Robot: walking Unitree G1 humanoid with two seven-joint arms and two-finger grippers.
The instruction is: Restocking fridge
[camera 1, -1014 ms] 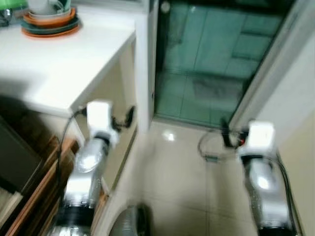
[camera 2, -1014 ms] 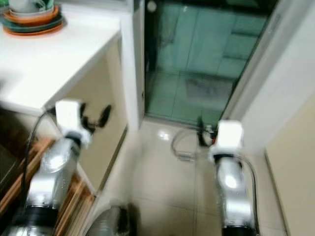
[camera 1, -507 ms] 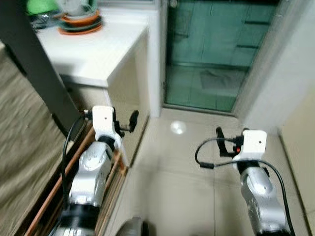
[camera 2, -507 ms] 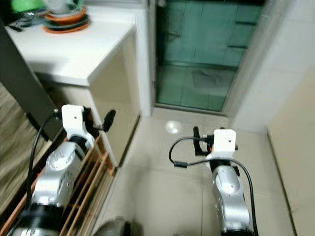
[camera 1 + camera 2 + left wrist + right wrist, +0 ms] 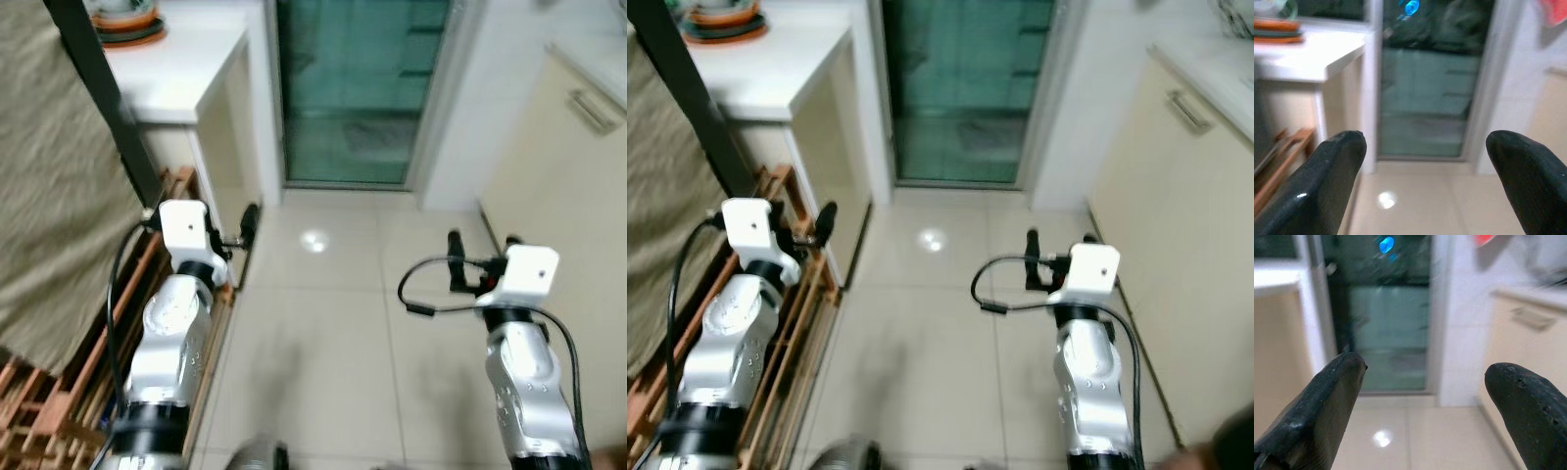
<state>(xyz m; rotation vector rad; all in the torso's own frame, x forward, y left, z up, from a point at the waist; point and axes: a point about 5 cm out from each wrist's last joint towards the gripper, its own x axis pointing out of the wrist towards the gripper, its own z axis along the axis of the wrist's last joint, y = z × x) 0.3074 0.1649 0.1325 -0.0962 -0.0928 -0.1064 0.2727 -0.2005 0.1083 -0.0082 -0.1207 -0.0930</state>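
- I am steering the robot along a narrow kitchen passage with a pale tiled floor [image 5: 323,333], and nothing to restock is in reach of either arm.
- I cannot make out a fridge or any groceries here, so where the task's things are I cannot tell; how they will handle and where to grip them has to wait until I see them.
- My guess is that fridge goods will vary from light cartons to heavy, slippery bottles, so I would plan to grip each around its middle.
- The left gripper [image 5: 1425,161] hangs in front of the robot over the floor, jaws spread wide, holding and touching nothing.
- The right gripper [image 5: 1422,396] is held forward the same way, jaws wide apart and empty.
- Straight ahead stands a green-tinted glass door [image 5: 358,88], shut as far as I can tell.
- On the robot's left a white bench [image 5: 186,73] carries a stack of orange and green plates [image 5: 122,24], with a wooden rack [image 5: 98,343] below it on the floor.
- On the right runs a cream cabinet [image 5: 558,186] with a bar handle [image 5: 591,111].
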